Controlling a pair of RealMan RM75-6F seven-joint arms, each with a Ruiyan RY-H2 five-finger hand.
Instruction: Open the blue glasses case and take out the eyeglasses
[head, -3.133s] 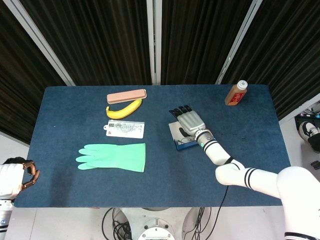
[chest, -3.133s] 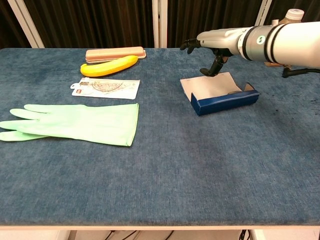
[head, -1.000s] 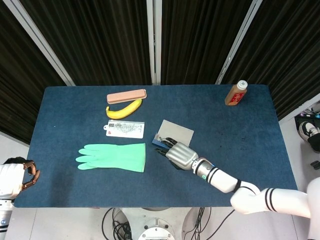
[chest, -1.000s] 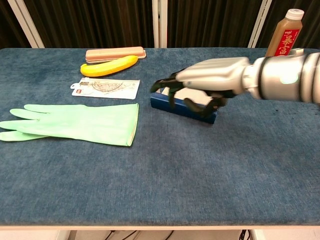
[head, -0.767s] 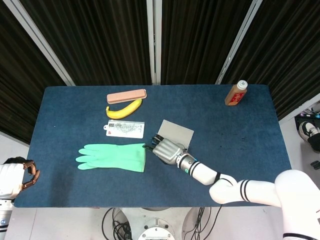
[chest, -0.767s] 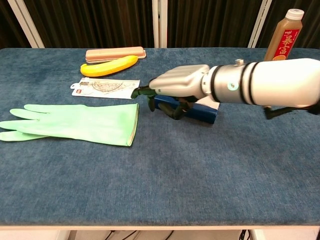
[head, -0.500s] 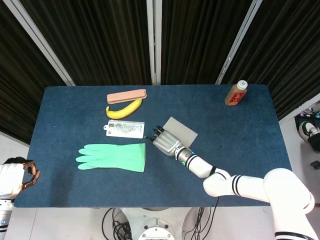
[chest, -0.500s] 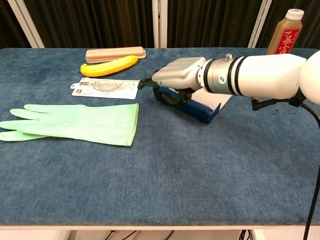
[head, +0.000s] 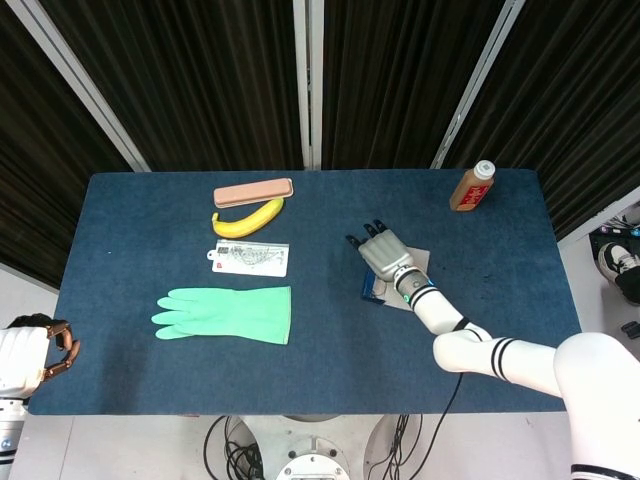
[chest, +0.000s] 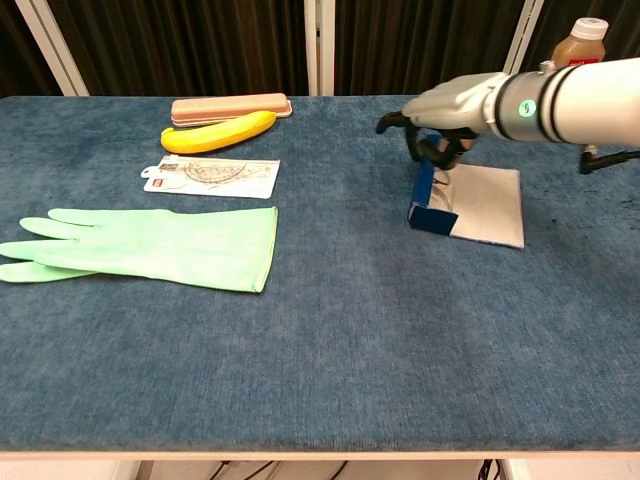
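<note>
Chest view first; step in hand?

Opening stage, judged not finished; blue glasses case (chest: 432, 203) lying right of centre on table (chest: 330, 330), grey flap (chest: 490, 205) spread flat beside it, blue wall standing; eyeglasses partly seen inside case in chest view.

State of right hand (chest: 452, 108)?

Poised over far end of case, dark fingers (chest: 436, 150) curled down to its upper edge; cannot tell whether gripping or merely touching; head view shows same hand (head: 383, 253) covering most of case (head: 371, 290).

Left hand?

Seen low at frame edge in head view (head: 57, 345), off table, well apart from case; fingers curled, but cannot tell open or closed.

Next move?

Probably steadying case, exposing interior, then reaching inside for a light pinch on frame; risk judged: case sliding on cloth under a one-handed push.
</note>
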